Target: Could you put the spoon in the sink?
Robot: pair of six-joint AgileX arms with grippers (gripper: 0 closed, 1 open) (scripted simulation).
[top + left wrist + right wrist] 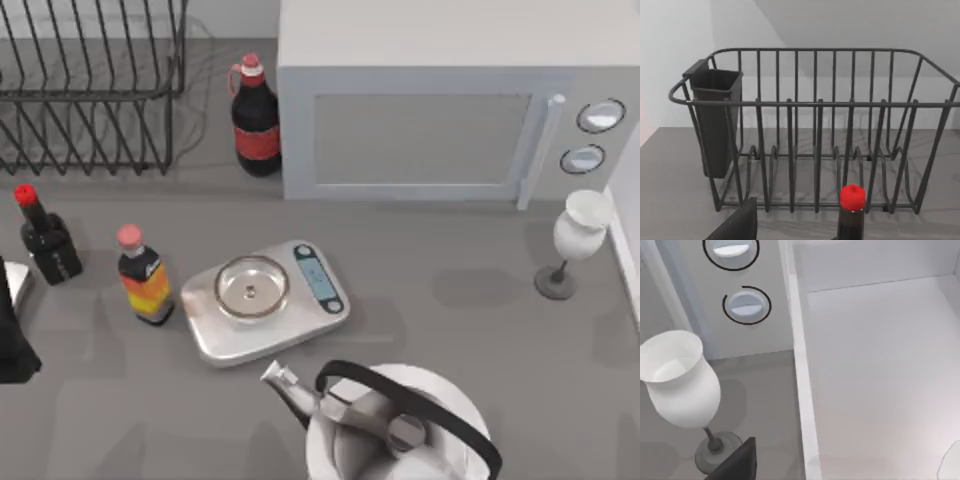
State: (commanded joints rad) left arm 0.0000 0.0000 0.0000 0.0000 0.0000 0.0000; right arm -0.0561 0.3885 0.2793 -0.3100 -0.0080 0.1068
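You find the right gripper (735, 462) by the wine glass (680, 380) at the sink (805, 405) rim, 3 o'clock on the table (450, 290), grip state untellable, with a pale sliver (950, 465), possibly the spoon, lying in the sink well apart from it, and the left arm (12, 335) parked at 9 o'clock.

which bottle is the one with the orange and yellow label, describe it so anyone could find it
Start at the silver kitchen scale in the middle of the grey table, in front of the microwave. Just to its left in the top view stands a small dark bottle. Its pink cap and orange and yellow striped label set it apart from the red-capped plain dark bottle farther left and the tall cola bottle behind.
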